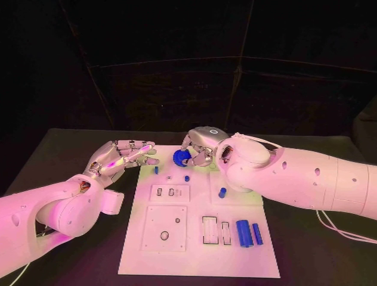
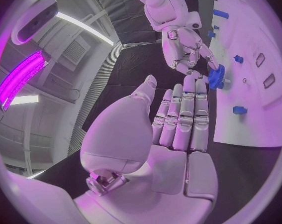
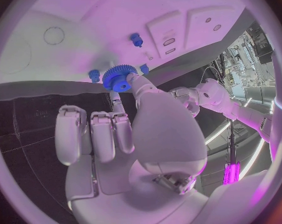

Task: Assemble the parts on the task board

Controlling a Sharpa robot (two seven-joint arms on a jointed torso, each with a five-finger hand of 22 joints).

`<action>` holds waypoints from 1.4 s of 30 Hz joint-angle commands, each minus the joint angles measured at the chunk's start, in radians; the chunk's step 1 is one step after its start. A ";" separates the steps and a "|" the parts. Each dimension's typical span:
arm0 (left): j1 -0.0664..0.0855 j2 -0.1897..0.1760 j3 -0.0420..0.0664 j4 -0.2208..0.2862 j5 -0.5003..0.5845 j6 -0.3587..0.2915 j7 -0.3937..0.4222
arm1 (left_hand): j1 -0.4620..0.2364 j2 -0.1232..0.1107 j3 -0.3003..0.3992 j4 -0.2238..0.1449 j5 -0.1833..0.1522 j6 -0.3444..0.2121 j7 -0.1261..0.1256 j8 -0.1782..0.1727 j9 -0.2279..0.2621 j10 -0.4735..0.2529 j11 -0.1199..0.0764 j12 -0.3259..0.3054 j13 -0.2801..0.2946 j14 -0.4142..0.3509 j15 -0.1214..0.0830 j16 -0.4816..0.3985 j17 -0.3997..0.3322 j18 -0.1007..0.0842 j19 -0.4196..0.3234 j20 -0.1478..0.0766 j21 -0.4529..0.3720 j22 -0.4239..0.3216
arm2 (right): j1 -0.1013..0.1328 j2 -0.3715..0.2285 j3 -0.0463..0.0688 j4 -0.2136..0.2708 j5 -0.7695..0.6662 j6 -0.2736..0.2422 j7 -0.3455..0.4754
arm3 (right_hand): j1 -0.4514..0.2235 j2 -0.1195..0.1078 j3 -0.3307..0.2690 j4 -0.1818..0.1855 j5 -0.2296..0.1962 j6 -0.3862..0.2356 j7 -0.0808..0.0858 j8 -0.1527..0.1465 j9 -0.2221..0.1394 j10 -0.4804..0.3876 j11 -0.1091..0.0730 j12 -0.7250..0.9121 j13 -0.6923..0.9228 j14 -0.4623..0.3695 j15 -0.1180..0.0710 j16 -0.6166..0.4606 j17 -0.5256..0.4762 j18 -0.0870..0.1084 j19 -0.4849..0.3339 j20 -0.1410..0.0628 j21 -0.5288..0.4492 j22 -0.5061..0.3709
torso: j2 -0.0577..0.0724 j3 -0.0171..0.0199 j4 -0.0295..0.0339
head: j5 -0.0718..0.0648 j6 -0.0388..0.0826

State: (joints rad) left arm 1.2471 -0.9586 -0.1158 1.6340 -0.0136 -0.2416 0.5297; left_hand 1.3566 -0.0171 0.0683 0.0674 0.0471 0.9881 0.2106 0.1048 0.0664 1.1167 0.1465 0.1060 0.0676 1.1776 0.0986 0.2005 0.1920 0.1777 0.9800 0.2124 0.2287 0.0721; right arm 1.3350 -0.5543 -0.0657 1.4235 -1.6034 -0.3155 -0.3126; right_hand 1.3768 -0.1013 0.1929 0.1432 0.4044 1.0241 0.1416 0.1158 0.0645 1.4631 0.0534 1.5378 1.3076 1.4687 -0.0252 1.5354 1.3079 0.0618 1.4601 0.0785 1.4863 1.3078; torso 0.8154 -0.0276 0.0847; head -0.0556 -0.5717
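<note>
We see the task board [image 1: 240, 262] lying in the middle of the black table [image 1: 51, 149], and we place everything else by it. At the board's far edge our right hand [image 1: 202, 145] pinches a blue gear [image 1: 182, 157] between thumb and fingertips, holding it just over the board (the right wrist view shows the toothed rim [image 3: 119, 77] plainly, with small blue pegs [image 3: 136, 39] standing in the board beyond it). Our left hand [image 1: 120, 158] hovers beside the board's far left corner, fingers straight and spread, gripping nothing; its fingertips [image 2: 200, 82] reach close to the gear. Near the board's right edge lie two blue bars [image 1: 250, 233] side by side, with white recessed plates [image 1: 166, 228] toward its left.
</note>
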 commanded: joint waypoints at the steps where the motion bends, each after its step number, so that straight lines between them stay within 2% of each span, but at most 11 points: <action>1: 0.001 0.001 0.001 0.001 -0.004 0.011 0.008 | 0.000 0.014 -0.001 -0.006 0.001 0.004 0.004 -0.006 -0.001 -0.002 0.006 -0.006 -0.001 0.000 0.002 -0.004 0.001 0.006 0.002 0.004 -0.005 -0.001 | -0.002 0.016 0.001 -0.020 -0.030 0.019 -0.018 | -0.004 0.005 0.007 0.000 0.004 0.014 -0.009 0.005 0.002 0.086 -0.007 0.001 0.227 0.082 -0.002 0.001 0.160 -0.017 0.016 0.000 0.003 0.038 | 0.001 0.0007 -0.0018 | 0.001 -0.002; 8: 0.001 0.002 0.001 0.000 -0.004 0.011 0.008 | 0.000 0.014 -0.001 -0.006 0.001 0.004 0.004 -0.006 -0.001 -0.002 0.006 -0.006 -0.001 0.000 0.002 -0.004 0.001 0.006 0.002 0.004 -0.005 -0.001 | -0.007 0.036 0.000 -0.043 -0.037 0.056 -0.028 | -0.008 0.002 0.012 -0.002 -0.001 0.011 -0.007 0.000 0.001 0.085 -0.006 -0.001 0.226 0.081 -0.002 0.000 0.158 -0.018 0.016 0.000 0.004 0.039 | 0.000 0.0016 -0.0025 | 0.001 -0.005; 16: 0.001 0.003 0.001 -0.001 -0.004 0.012 0.008 | 0.000 0.014 -0.001 -0.006 0.001 0.004 0.004 -0.006 -0.001 -0.002 0.006 -0.006 -0.001 0.000 0.002 -0.004 0.001 0.006 0.002 0.004 -0.005 -0.001 | -0.008 0.043 -0.001 -0.055 -0.056 0.059 -0.048 | -0.014 -0.006 0.016 -0.005 -0.012 0.010 -0.006 -0.004 0.001 0.084 -0.005 -0.003 0.224 0.082 -0.001 0.000 0.159 -0.018 0.016 0.001 0.003 0.038 | 0.000 0.0012 -0.0034 | 0.002 -0.006; 22: 0.001 0.003 0.001 -0.002 -0.004 0.012 0.007 | 0.000 0.014 -0.001 -0.006 0.001 0.004 0.004 -0.006 -0.001 -0.002 0.006 -0.006 -0.001 0.000 0.002 -0.004 0.001 0.006 0.002 0.004 -0.005 -0.001 | -0.009 0.047 -0.001 -0.059 -0.068 0.062 -0.061 | -0.025 -0.020 0.018 -0.010 -0.038 0.002 -0.003 -0.014 0.001 0.081 -0.002 -0.007 0.220 0.082 0.001 0.000 0.159 -0.018 0.016 0.003 0.003 0.039 | 0.000 0.0010 -0.0025 | 0.001 -0.006; 26: 0.001 0.003 0.001 -0.002 -0.004 0.012 0.007 | 0.000 0.014 -0.001 -0.006 0.001 0.004 0.004 -0.006 -0.001 -0.002 0.006 -0.006 -0.001 0.000 0.002 -0.004 0.001 0.006 0.002 0.004 -0.005 -0.001 | -0.009 0.050 -0.001 -0.062 -0.071 0.065 -0.064 | -0.034 -0.029 0.018 -0.014 -0.068 -0.013 0.002 -0.026 0.000 0.077 0.002 -0.014 0.214 0.081 0.005 -0.001 0.157 -0.018 0.016 0.006 0.004 0.040 | -0.001 0.0005 -0.0030 | 0.001 -0.004; 29: 0.001 0.003 0.001 -0.001 -0.004 0.012 0.007 | 0.000 0.014 -0.001 -0.006 0.001 0.004 0.004 -0.006 -0.001 -0.002 0.006 -0.006 -0.001 0.000 0.002 -0.004 0.001 0.006 0.002 0.004 -0.005 -0.001 | -0.009 0.053 -0.001 -0.063 -0.072 0.075 -0.063 | -0.045 -0.036 0.014 -0.016 -0.104 -0.024 0.005 -0.035 0.001 0.074 0.006 -0.018 0.210 0.081 0.008 -0.001 0.156 -0.018 0.016 0.009 0.003 0.040 | -0.001 0.0005 -0.0025 | 0.002 -0.006; 33: 0.001 0.002 0.001 -0.001 -0.004 0.012 0.006 | 0.000 0.014 -0.001 -0.006 0.001 0.004 0.004 -0.006 -0.001 -0.002 0.006 -0.006 -0.001 0.000 0.002 -0.004 0.001 0.006 0.002 0.004 -0.005 -0.001 | -0.009 0.053 -0.001 -0.064 -0.073 0.085 -0.061 | -0.074 -0.055 -0.006 -0.009 -0.132 -0.031 0.006 -0.040 0.002 0.072 0.007 -0.020 0.208 0.081 0.011 -0.002 0.156 -0.018 0.015 0.012 0.003 0.039 | -0.001 0.0009 -0.0024 | 0.002 -0.007; 35: 0.001 0.002 0.001 -0.001 -0.004 0.012 0.006 | 0.000 0.014 -0.001 -0.006 0.001 0.004 0.004 -0.006 -0.001 -0.002 0.006 -0.006 -0.001 0.000 0.002 -0.004 0.001 0.006 0.002 0.004 -0.005 -0.001 | -0.009 0.054 -0.002 -0.065 -0.073 0.081 -0.062 | -0.088 -0.059 -0.017 -0.001 -0.167 -0.035 0.006 -0.042 0.003 0.072 0.008 -0.022 0.207 0.081 0.011 -0.002 0.155 -0.017 0.015 0.013 0.002 0.038 | -0.001 0.0009 -0.0034 | 0.002 -0.007; 39: 0.001 0.002 0.001 -0.002 -0.004 0.012 0.006 | 0.000 0.014 -0.001 -0.006 0.001 0.004 0.004 -0.006 -0.001 -0.002 0.006 -0.006 -0.001 0.000 0.002 -0.004 0.001 0.006 0.002 0.004 -0.005 -0.001 | -0.009 0.054 -0.002 -0.065 -0.072 0.070 -0.064 | -0.112 -0.061 -0.033 0.021 -0.203 -0.042 0.008 -0.045 0.003 0.071 0.010 -0.023 0.206 0.080 0.012 -0.003 0.154 -0.018 0.016 0.014 0.003 0.042 | 0.000 0.0012 -0.0036 | 0.003 -0.007; 42: 0.001 0.002 0.001 -0.002 -0.004 0.012 0.006 | 0.000 0.014 -0.001 -0.006 0.001 0.004 0.004 -0.006 -0.001 -0.002 0.006 -0.006 -0.001 0.000 0.002 -0.004 0.001 0.006 0.002 0.004 -0.005 -0.001 | -0.009 0.054 -0.002 -0.065 -0.066 0.066 -0.065 | -0.141 -0.060 -0.046 0.057 -0.229 -0.047 0.009 -0.046 0.003 0.071 0.011 -0.024 0.206 0.081 0.014 -0.003 0.154 -0.018 0.016 0.015 0.003 0.041 | -0.001 0.0013 -0.0031 | 0.002 -0.007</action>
State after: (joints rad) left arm 1.2472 -0.9571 -0.1158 1.6312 -0.0137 -0.2413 0.5297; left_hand 1.3566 -0.0171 0.0683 0.0674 0.0470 0.9881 0.2106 0.1048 0.0664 1.1167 0.1465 0.1060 0.0676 1.1776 0.0986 0.2005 0.1916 0.1778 0.9800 0.2124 0.2287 0.0724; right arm 1.3241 -0.5012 -0.0676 1.3574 -1.6657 -0.2465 -0.3724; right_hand 1.2450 -0.1612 0.1492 0.1874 0.1826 0.9842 0.1489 0.0734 0.0676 1.4668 0.0572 1.5200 1.3076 1.4686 -0.0178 1.5354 1.3075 0.0619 1.4673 0.0859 1.4863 1.3075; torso 0.8147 -0.0266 0.0819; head -0.0533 -0.5785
